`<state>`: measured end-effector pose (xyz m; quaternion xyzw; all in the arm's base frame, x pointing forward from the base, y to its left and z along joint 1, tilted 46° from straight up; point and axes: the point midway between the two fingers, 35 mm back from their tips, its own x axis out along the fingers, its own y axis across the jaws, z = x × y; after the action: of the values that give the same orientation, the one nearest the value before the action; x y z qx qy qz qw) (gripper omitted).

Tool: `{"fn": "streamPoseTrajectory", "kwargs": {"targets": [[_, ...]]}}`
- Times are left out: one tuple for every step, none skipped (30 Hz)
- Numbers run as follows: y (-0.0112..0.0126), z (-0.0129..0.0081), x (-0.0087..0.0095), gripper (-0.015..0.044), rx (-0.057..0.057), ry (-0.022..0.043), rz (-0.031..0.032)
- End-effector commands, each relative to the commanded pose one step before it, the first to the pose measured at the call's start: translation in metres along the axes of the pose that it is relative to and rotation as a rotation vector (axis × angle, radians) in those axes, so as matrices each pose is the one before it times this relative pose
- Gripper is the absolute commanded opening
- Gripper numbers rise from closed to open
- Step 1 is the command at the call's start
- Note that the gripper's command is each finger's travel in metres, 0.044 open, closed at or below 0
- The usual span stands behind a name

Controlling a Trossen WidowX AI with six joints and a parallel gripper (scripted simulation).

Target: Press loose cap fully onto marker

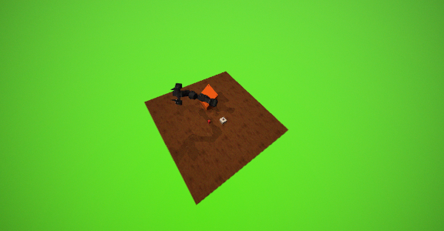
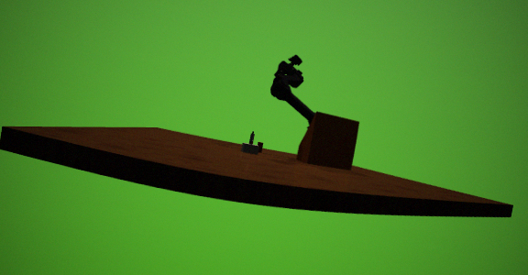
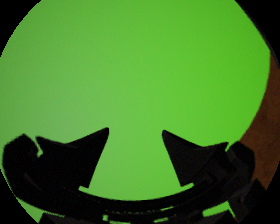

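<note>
The marker point(image 2: 251, 137) stands upright in the small pale holder block point(image 1: 223, 120) point(image 2: 249, 148) near the middle of the brown table point(image 1: 216, 162) point(image 2: 137, 148). The small red cap point(image 1: 209, 121) point(image 2: 259, 147) stands on the table just beside the block, apart from the marker. My gripper point(image 1: 177, 102) point(image 3: 136, 132) is open and empty. It hangs high up and well away from both, above the table near its far-left edge; in the wrist view its two dark fingers frame only green background. In the exterior view the arm's end is a dark silhouette.
The arm rises from an orange pedestal box point(image 1: 208, 93) point(image 2: 331, 139) at the back of the table. A strip of table edge point(image 3: 273, 129) shows at the right of the wrist view.
</note>
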<state>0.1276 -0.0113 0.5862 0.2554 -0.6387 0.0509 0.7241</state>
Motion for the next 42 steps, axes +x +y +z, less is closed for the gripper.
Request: {"fn": "streamPoseTrajectory", "kwargs": {"targets": [[0.00169, 0.00195, 0.00002, 0.0374, 0.0143, -0.00485, 0.00437], [0.00494, 0.00591, 0.00008, 0.0348, 0.0427, -0.01460, 0.01295], [0.00798, 0.00991, 0.00022, 0.0321, 0.0710, -0.02458, 0.02108], [0.00938, 0.01199, 0.00050, 0.0295, 0.0856, -0.03026, 0.02473], [0.00916, 0.01193, 0.00080, 0.0269, 0.0851, -0.03090, 0.02391], [0.00893, 0.01189, 0.00109, 0.0243, 0.0844, -0.03162, 0.02316], [0.00870, 0.01188, 0.00137, 0.0233, 0.0836, -0.03244, 0.02250], [0.00848, 0.01189, 0.00163, 0.0233, 0.0827, -0.03333, 0.02192], [0.00826, 0.01194, 0.00189, 0.0233, 0.0817, -0.03428, 0.02144], [0.00804, 0.01200, 0.00212, 0.0233, 0.0806, -0.03528, 0.02106], [0.00501, 0.01008, 0.00258, 0.0233, 0.0712, -0.03157, 0.00637], [0.00359, 0.00717, 0.00195, 0.0233, 0.0505, -0.02289, 0.00452], [0.00415, 0.00628, 0.00147, 0.0233, 0.0410, -0.01934, 0.01065], [0.00547, 0.00834, 0.00194, 0.0233, 0.0529, -0.02572, 0.01484], [0.00663, 0.01050, 0.00249, 0.0233, 0.0645, -0.03261, 0.01860], [0.00747, 0.01230, 0.00299, 0.0233, 0.0729, -0.03862, 0.02169], [0.00745, 0.01271, 0.00321, 0.0233, 0.0725, -0.04042, 0.02229], [0.00732, 0.01289, 0.00337, 0.0233, 0.0706, -0.04148, 0.02261], [0.00721, 0.01309, 0.00351, 0.0233, 0.0686, -0.04249, 0.02303], [0.00711, 0.01329, 0.00364, 0.0233, 0.0665, -0.04343, 0.02355], [0.00637, 0.01340, 0.00352, 0.0233, 0.0620, -0.04504, 0.02100], [0.00630, 0.01361, 0.00362, 0.0233, 0.0599, -0.04589, 0.02156], [0.00624, 0.01384, 0.00370, 0.0233, 0.0577, -0.04667, 0.02221], [0.00620, 0.01405, 0.00376, 0.0233, 0.0554, -0.04737, 0.02293], [0.00619, 0.01427, 0.00382, 0.0233, 0.0531, -0.04797, 0.02372], [0.00619, 0.01447, 0.00386, 0.0233, 0.0507, -0.04846, 0.02456], [0.00621, 0.01467, 0.00389, 0.0233, 0.0482, -0.04883, 0.02546], [0.00624, 0.01485, 0.00391, 0.0233, 0.0456, -0.04909, 0.02639], [0.00629, 0.01502, 0.00392, 0.0233, 0.0430, -0.04922, 0.02736], [0.00636, 0.01517, 0.00391, 0.0233, 0.0404, -0.04921, 0.02835], [0.00502, 0.01511, 0.00269, 0.0233, 0.0366, -0.04867, 0.02041], [0.00501, 0.01480, 0.00261, 0.0233, 0.0335, -0.04725, 0.02072], [0.00512, 0.01481, 0.00257, 0.0233, 0.0312, -0.04682, 0.02146], [0.00464, 0.01306, 0.00228, 0.0233, 0.0257, -0.04093, 0.01956], [0.00387, 0.01062, 0.00188, 0.0233, 0.0197, -0.03304, 0.01636], [0.00360, 0.00808, 0.00197, 0.0233, 0.0156, -0.02437, 0.01658], [0.00475, 0.00901, 0.00277, 0.0233, 0.0180, -0.02612, 0.02333], [0.00588, 0.01110, 0.00331, 0.0233, 0.0205, -0.03153, 0.02912], [0.00669, 0.01252, 0.00362, 0.0233, 0.0210, -0.03469, 0.03336], [0.00683, 0.01260, 0.00356, 0.0233, 0.0190, -0.03400, 0.03418], [0.00786, 0.01431, 0.00389, 0.0233, 0.0189, -0.03737, 0.03946], [0.00843, 0.01507, 0.00394, 0.0233, 0.0169, -0.03788, 0.04231]]}}
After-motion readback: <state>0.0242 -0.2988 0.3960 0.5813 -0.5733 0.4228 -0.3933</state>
